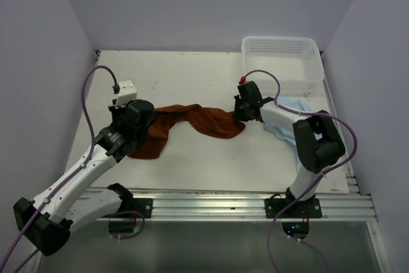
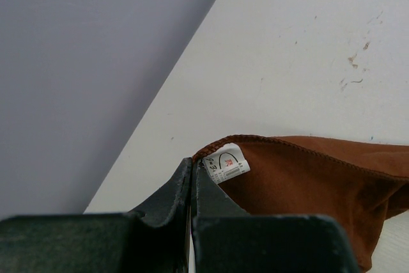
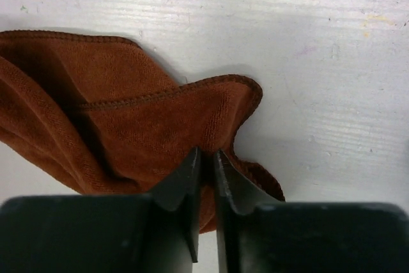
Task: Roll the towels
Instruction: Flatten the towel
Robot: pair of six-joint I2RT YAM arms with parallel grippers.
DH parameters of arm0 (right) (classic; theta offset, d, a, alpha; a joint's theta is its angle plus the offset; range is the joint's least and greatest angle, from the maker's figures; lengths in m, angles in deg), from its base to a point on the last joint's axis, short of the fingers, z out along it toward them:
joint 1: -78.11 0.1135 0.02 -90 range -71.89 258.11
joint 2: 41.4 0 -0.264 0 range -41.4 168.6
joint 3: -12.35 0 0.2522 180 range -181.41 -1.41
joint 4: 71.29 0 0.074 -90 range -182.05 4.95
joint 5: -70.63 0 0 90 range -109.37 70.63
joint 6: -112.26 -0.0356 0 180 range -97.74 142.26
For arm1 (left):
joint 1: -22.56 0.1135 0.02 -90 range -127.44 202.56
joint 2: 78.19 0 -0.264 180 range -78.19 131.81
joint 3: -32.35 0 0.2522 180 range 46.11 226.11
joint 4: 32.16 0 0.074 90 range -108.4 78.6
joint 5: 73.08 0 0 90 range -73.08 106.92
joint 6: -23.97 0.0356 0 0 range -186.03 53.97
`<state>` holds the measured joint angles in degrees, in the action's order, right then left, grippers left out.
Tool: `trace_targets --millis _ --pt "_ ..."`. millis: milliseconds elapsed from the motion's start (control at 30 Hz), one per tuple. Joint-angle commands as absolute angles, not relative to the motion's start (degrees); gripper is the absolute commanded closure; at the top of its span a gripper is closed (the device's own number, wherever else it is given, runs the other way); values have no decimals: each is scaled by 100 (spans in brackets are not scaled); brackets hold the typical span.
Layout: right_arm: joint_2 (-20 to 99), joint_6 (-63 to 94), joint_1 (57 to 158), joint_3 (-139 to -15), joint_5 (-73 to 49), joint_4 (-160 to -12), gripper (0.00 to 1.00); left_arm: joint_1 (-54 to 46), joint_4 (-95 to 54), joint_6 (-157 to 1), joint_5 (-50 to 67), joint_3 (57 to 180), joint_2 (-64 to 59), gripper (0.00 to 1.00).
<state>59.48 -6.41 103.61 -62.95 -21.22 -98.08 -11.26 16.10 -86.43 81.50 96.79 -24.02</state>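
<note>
The brown towel (image 1: 198,123) is stretched over the bench (image 1: 192,75) at mid frame. The left pincer (image 2: 193,174) is clamped on its label corner and the right pincer (image 3: 206,164) on the opposite edge. Both grips look thin, so a corner could slip and the towel bunch up. The blue towel (image 1: 287,123) lies at right.
</note>
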Motion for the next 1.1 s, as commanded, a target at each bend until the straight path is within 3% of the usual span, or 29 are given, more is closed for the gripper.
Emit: trace_targets --millis 0,33,67,400,533,667,700,767,800,833,1067 --pt "5722 -639 10360 -6214 -1972 -9577 90 -1145 1254 -8642 8161 9674 -2387 100" --pt "5660 -613 10369 -6241 -1999 -9603 99 -1136 1254 -8642 8143 9674 -2387 100" --pt "5529 -561 10369 -6284 -2016 -9708 100 -1136 1254 -8642 8143 9682 -2387 100" --pt "4571 413 10535 -7348 -3044 -10517 100 -1128 1377 -8501 8363 10394 -2273 100" --pt "3711 740 10852 -6797 -3484 -10456 100 -1110 1359 -8510 8302 10448 -2378 100" --pt "3103 111 11133 -5751 -3388 -10605 100 -1084 1429 -8659 8196 10184 -2431 100" --pt "2980 -66 11177 -5296 -3274 -10675 90 -1084 1543 -8764 8170 10140 -2440 100" --pt "2708 -575 11186 -4942 -3212 -10946 79 -1084 1597 -8818 8135 10017 -2449 100" --pt "2611 -647 11186 -4731 -3203 -11018 64 -1084 1597 -8818 8100 9990 -2492 100" --pt "2523 -709 11186 -4686 -3264 -11097 59 -1084 1588 -8800 8065 9973 -2510 100" --pt "2205 -552 11186 -5387 -3766 -11458 57 -1084 1043 -8405 7572 9771 -2861 100"
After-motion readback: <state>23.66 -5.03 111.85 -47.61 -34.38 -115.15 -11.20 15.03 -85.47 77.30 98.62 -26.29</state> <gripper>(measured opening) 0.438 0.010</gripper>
